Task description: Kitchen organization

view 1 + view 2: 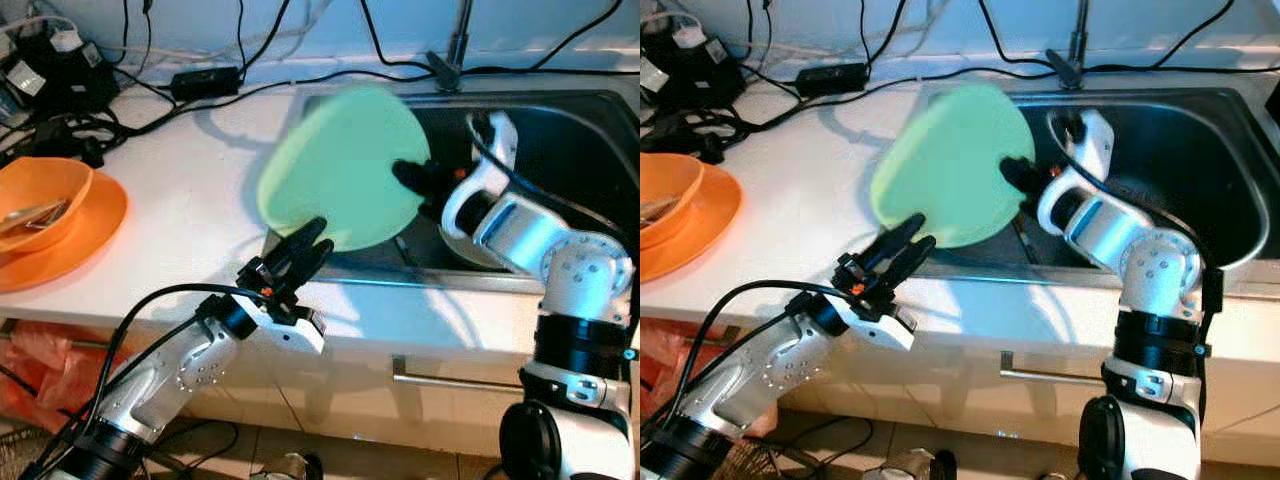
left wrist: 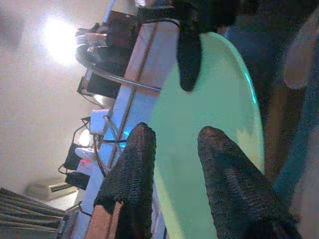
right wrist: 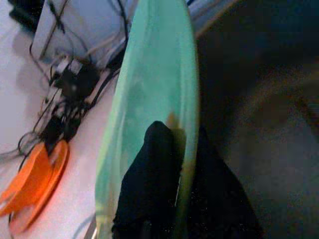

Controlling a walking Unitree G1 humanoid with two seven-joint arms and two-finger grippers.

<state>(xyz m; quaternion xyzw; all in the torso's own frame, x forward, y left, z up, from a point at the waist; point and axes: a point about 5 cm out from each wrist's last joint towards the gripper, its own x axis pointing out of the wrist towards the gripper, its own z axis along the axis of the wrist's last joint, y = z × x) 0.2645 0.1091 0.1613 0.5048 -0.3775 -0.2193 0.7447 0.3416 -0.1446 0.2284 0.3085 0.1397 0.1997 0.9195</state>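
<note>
Right wrist view — right tool clamps green plate; left tool parted.

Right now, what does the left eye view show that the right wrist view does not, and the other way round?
Left eye view: the left gripper, fingers open, close to the lower edge of the green plate; the plate's round face; the steel sink behind it.

Right wrist view: the plate edge-on, with the right gripper shut on its rim, one of its fingers on each face.

Both: the green plate held up by the right gripper, the orange bowl on its orange plate, and black cables on the white counter.
</note>
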